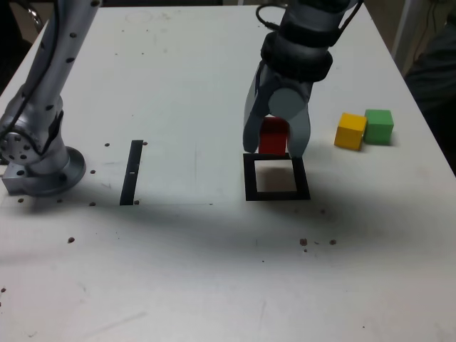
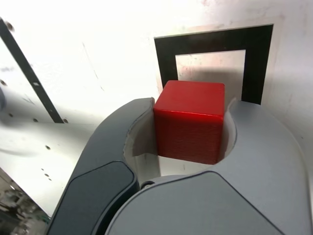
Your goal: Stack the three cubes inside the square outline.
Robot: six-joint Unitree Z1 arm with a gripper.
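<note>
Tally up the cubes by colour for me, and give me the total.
Red cube: 1
Yellow cube: 1
Green cube: 1
Total: 3

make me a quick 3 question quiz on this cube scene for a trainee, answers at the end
1. Which colour is the cube between the fingers of the gripper?
2. True or false: the yellow cube sits inside the square outline.
3. Fill in: in the exterior view, the green cube is just to the ____ of the yellow one.

Key: 1. red; 2. false; 3. right
</note>
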